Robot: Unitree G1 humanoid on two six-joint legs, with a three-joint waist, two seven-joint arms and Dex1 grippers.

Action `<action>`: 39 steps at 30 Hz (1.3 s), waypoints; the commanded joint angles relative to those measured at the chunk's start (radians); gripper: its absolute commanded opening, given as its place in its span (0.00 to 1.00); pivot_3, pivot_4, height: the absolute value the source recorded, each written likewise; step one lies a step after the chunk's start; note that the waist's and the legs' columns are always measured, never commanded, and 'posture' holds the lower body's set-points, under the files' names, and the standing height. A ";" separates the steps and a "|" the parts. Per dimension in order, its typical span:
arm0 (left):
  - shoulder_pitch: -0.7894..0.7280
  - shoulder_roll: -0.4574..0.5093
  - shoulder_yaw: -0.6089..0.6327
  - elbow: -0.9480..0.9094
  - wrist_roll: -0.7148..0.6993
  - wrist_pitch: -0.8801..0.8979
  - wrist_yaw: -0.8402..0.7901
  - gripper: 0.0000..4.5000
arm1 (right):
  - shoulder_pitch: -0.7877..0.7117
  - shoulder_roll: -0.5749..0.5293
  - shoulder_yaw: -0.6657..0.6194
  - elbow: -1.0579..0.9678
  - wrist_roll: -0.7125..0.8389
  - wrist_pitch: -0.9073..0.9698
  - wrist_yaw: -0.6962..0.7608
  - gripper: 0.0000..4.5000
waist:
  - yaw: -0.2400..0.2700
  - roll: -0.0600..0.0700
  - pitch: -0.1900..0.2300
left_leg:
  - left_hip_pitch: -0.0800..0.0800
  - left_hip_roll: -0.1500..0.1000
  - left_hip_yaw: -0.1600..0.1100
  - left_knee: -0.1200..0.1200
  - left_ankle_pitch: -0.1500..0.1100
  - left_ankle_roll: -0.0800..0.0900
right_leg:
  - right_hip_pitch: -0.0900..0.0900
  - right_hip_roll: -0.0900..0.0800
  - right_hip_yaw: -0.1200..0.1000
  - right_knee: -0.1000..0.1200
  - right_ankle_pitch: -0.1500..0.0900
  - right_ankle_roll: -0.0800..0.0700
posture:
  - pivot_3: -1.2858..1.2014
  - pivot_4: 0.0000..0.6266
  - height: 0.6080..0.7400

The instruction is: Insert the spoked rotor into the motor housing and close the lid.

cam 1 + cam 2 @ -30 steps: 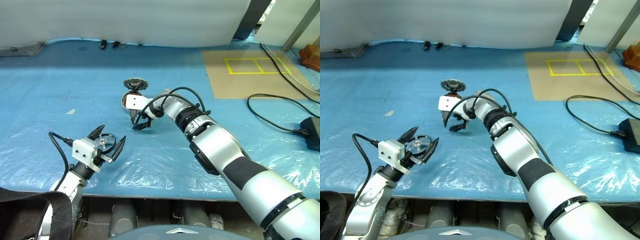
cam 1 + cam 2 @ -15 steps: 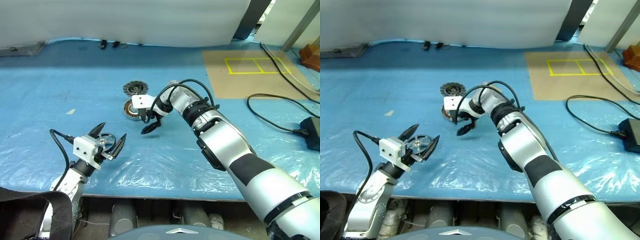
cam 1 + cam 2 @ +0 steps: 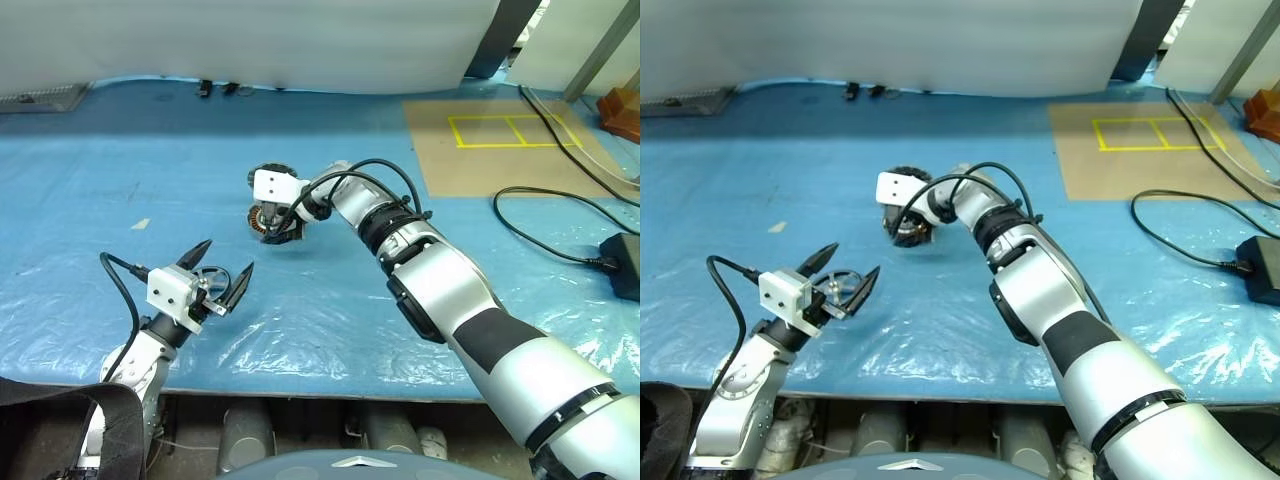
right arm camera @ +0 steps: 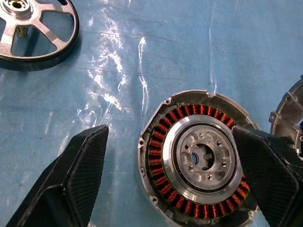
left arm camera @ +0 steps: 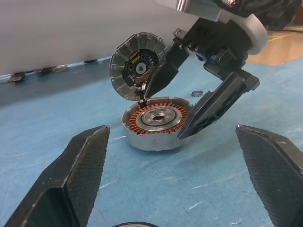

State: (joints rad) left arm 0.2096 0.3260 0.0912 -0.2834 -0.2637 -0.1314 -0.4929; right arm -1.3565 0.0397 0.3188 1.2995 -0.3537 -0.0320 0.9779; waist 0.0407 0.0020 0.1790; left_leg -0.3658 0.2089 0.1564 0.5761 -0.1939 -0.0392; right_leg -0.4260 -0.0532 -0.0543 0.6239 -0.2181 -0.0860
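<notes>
From the head camera, your right claw (image 3: 281, 222) covers most of the motor housing (image 3: 264, 219), and the hinged lid (image 3: 268, 172) is nearly hidden behind it. The spoked rotor (image 4: 33, 26) is cut off by the right wrist picture's edge. A small ring (image 5: 198, 93) on the table is too small to identify.

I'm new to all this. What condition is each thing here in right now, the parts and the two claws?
motor housing: open, copper windings exposed, no rotor inside.
lid: tipped up on edge beside the housing.
spoked rotor: lying flat on the table, unheld.
right claw: open, straddling the housing.
left claw: open, empty.
</notes>
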 commanded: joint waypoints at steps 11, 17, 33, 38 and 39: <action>0.007 0.009 0.029 -0.018 0.000 -0.016 0.002 1.00 | 0.032 0.013 0.037 0.019 -0.039 0.037 -0.036 0.97 | 0.001 0.000 0.000 | 0.000 0.000 0.000 0.000 0.000 0.000 | 0.000 0.000 0.000 0.000 0.000 0.000 | 0.52 0.24 1.00; 0.005 0.009 0.030 -0.013 0.001 -0.020 -0.001 1.00 | 0.062 0.013 0.052 0.030 -0.057 0.051 -0.063 0.93 | 0.001 0.000 0.000 | 0.001 0.000 0.000 0.000 0.000 0.000 | 0.000 0.000 0.000 0.001 0.000 0.000 | 0.52 0.24 1.00; 0.028 0.049 0.069 -0.048 -0.021 0.001 -0.016 1.00 | 0.123 -0.019 0.137 -0.029 -0.088 0.008 0.091 0.41 | 0.001 0.002 -0.002 | 0.005 0.000 0.000 0.000 0.000 0.000 | 0.004 0.000 0.000 0.001 0.000 0.000 | 0.52 0.24 1.00; 0.042 0.064 0.071 -0.066 -0.028 0.011 -0.028 1.00 | 0.156 -0.054 0.151 -0.106 -0.078 0.006 0.168 0.41 | 0.002 0.002 -0.003 | 0.005 0.000 0.000 0.000 0.000 0.000 | 0.004 0.000 0.000 0.000 0.000 0.000 | 0.52 0.24 1.00; 0.056 0.064 0.065 -0.081 -0.028 0.012 -0.031 1.00 | 0.177 -0.063 0.152 -0.144 -0.067 0.022 0.196 0.41 | 0.002 0.002 -0.003 | 0.005 -0.001 0.000 0.000 0.000 0.000 | 0.004 0.000 0.000 0.000 0.000 0.000 | 0.52 0.24 1.00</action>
State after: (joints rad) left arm 0.2501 0.3826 0.1474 -0.3013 -0.2820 -0.1163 -0.5189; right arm -1.2398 -0.0169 0.4287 1.1569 -0.4075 -0.0419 1.0948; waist 0.0428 0.0042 0.1759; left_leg -0.3606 0.2084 0.1565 0.5762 -0.1940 -0.0392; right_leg -0.4215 -0.0536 -0.0541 0.6240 -0.2182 -0.0859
